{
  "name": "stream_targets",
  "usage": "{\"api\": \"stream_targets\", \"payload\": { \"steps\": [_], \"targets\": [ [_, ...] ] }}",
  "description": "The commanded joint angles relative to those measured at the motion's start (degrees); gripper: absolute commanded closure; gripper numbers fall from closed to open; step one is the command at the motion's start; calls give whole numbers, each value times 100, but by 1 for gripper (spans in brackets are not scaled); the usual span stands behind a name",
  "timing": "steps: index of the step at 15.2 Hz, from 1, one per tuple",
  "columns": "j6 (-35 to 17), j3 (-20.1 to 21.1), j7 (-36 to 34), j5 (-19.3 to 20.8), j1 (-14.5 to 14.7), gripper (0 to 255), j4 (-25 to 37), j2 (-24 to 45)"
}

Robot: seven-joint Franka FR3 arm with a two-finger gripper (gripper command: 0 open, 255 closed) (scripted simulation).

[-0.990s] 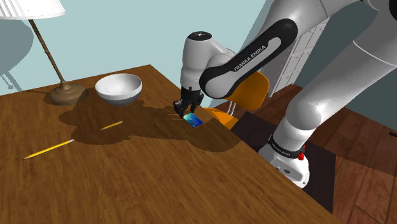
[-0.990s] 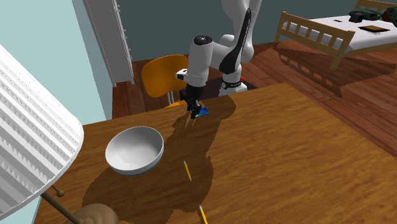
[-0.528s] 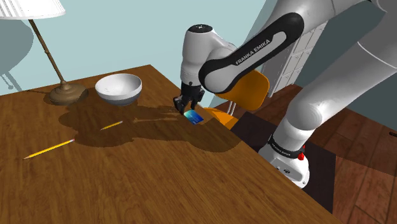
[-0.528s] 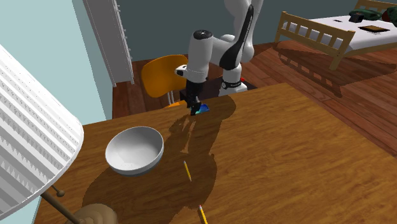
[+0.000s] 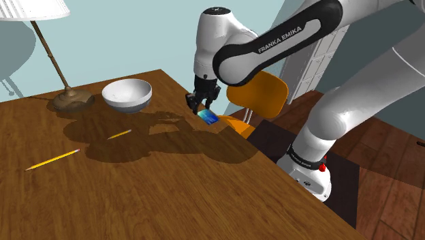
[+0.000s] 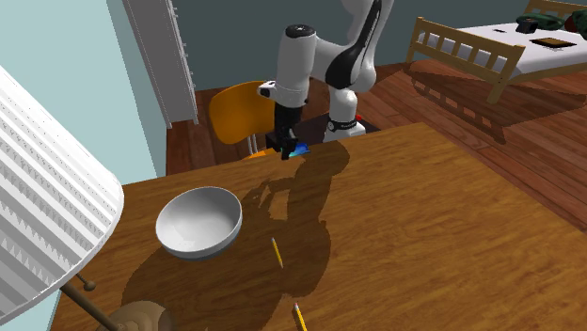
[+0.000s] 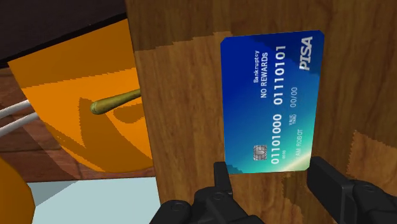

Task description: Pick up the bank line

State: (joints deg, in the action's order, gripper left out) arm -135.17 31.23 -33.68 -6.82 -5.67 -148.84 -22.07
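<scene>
The end effector [image 5: 202,102] is clamped on the blue bank card [image 5: 208,117]. In the wrist view the two black fingers [image 7: 221,177] pinch it across one short end, and the rest sticks out past them with the numbers facing the camera. The card looks to be off the bench [image 5: 170,191], hanging tilted a little above the wood, close to the edge where the orange chair [image 5: 262,95] is tucked in.

So I'd say the grab is made and it's mid-lift. My two cents:
- Go straight up and slow, with no wrist twisting, because a thin card pinched at one end could pivot or slide out.
- Don't ease the squeeze.
- If it drops here it may go off the edge onto the chair.

The white bowl [image 5: 127,94], the pencils [image 5: 119,134] and the lamp [image 5: 71,100] are well off to the side, so nothing's in the way.
</scene>
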Motion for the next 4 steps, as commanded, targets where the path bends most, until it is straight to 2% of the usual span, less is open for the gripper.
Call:
{"api": "stream_targets", "payload": {
  "steps": [1,4],
  "targets": [
    [170,-42,36,-27,22,255,81,-89],
    [275,-70,59,-43,34,255,130,-147]
  ]
}}
